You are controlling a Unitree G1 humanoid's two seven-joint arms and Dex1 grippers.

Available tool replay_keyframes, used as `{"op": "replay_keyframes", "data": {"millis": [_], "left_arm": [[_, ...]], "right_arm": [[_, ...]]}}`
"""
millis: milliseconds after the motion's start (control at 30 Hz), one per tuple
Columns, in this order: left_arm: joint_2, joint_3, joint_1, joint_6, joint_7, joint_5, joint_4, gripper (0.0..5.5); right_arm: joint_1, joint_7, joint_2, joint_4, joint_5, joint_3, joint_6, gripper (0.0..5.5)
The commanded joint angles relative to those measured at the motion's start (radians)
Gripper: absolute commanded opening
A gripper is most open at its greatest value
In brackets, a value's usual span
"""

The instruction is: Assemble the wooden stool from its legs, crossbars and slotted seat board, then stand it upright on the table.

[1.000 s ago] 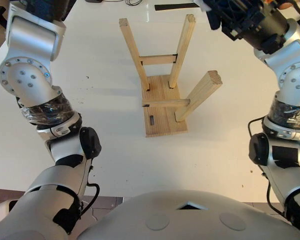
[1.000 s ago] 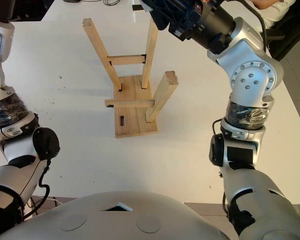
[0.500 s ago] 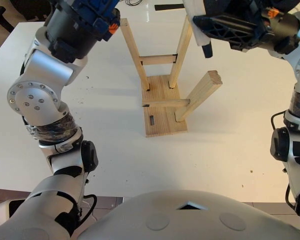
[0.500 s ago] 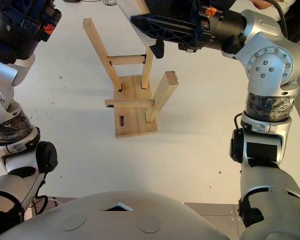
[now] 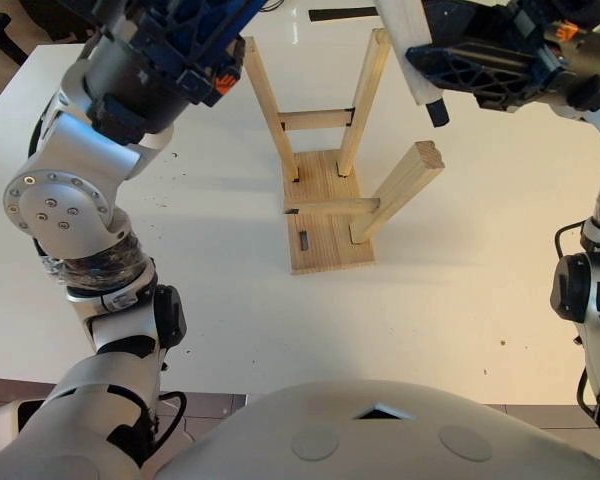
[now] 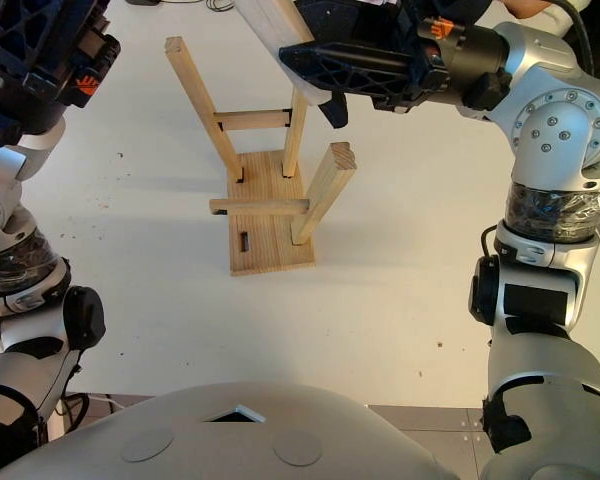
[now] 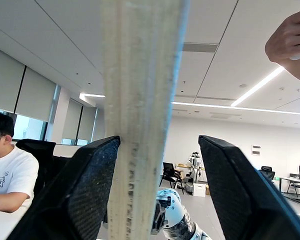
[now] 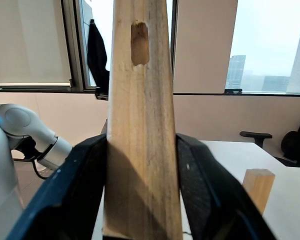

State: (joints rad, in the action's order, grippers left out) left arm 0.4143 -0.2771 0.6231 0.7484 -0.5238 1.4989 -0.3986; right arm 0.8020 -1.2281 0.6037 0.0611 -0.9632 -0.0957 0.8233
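The part-built stool lies upside down mid-table: slotted seat board [image 5: 325, 250] flat, three legs [image 5: 268, 105] [image 5: 365, 100] [image 5: 400, 190] standing up from it, one crossbar [image 5: 315, 119] [image 5: 332, 206] joining two of them, another on the third with a free end. One slot [image 5: 304, 240] at the board's near left corner is open. My right gripper [image 5: 420, 60] is shut on a fourth leg [image 8: 140, 100] with a mortise hole, held in the air above the stool's far right side. My left gripper [image 7: 157, 145] is raised at the far left, part open, with a wooden bar [image 7: 140, 100] in front of it.
The white table [image 5: 460, 300] has bare room on all sides of the stool. A dark strip [image 5: 350, 13] and cables lie at its far edge. A person's hand [image 7: 292, 42] hangs near the raised left gripper.
The left arm has swung inward. The right gripper brought the leg over the stool's far side, then shifted slightly right. The left hand moved into view at the far left.
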Motion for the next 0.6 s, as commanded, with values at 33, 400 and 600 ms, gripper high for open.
{"op": "replay_keyframes", "data": {"millis": [33,400,600], "left_arm": [[0.025,0.014,0.032,0.002,-0.021,-0.007,0.018,2.93],[0.064,0.049,0.04,0.016,-0.099,-0.046,0.03,2.93],[0.074,0.048,0.039,0.007,-0.134,-0.07,0.038,2.59]], "right_arm": [[0.027,-0.034,0.021,-0.002,0.035,0.023,-0.018,2.05],[0.017,-0.113,0.046,-0.01,0.092,0.074,-0.023,2.05],[0.026,-0.13,0.05,-0.022,0.104,0.082,-0.017,2.05]]}}
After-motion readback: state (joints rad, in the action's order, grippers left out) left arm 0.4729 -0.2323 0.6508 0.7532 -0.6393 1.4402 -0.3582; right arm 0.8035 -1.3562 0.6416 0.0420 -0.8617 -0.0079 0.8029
